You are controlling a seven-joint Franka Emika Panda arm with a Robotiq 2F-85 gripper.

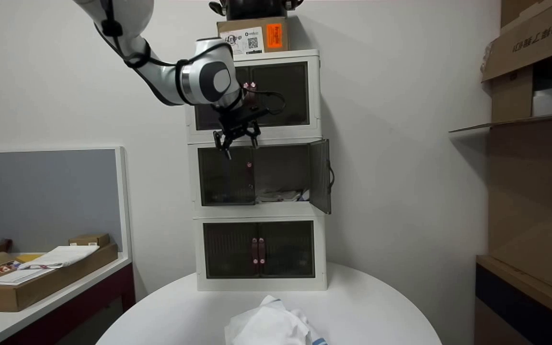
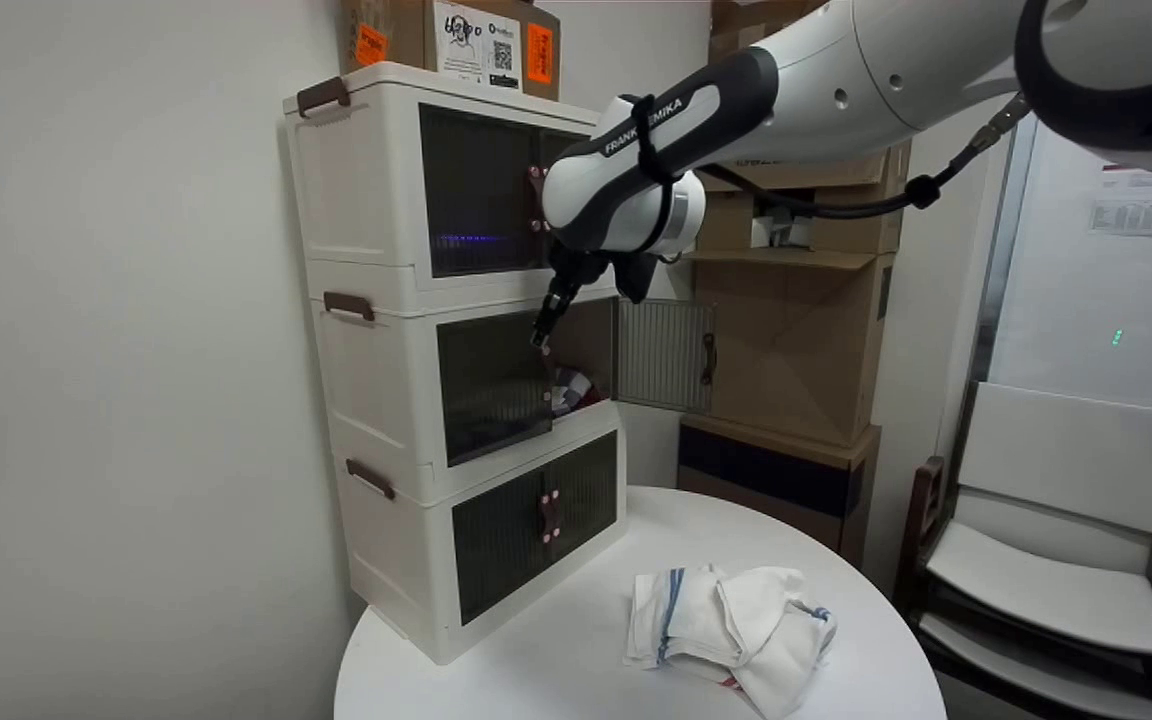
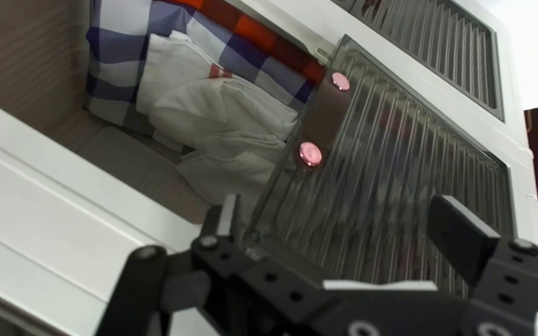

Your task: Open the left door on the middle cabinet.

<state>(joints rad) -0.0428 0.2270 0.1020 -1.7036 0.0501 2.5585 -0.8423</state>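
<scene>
The middle cabinet (image 1: 283,209) is the white central tier, also in an exterior view (image 2: 368,395). Its left door (image 1: 225,179) is dark ribbed glass and looks shut or nearly shut, also in an exterior view (image 2: 491,395). The wrist view is upside down, with the left door (image 3: 381,186) on the right. Its brown strap handle (image 3: 326,109) has two pink studs. My gripper (image 1: 241,150) is open and empty near this door's upper part, also in an exterior view (image 2: 539,338). In the wrist view, the gripper (image 3: 336,200) spans the door's free upper corner. Contact cannot be told.
The right door (image 1: 320,177) stands swung wide open, also in an exterior view (image 2: 664,355). Checkered and white cloths (image 3: 222,107) lie inside the cabinet. The top tier (image 1: 314,96) and bottom tier (image 1: 320,254) have shut doors. White towels (image 2: 736,630) lie on the round table.
</scene>
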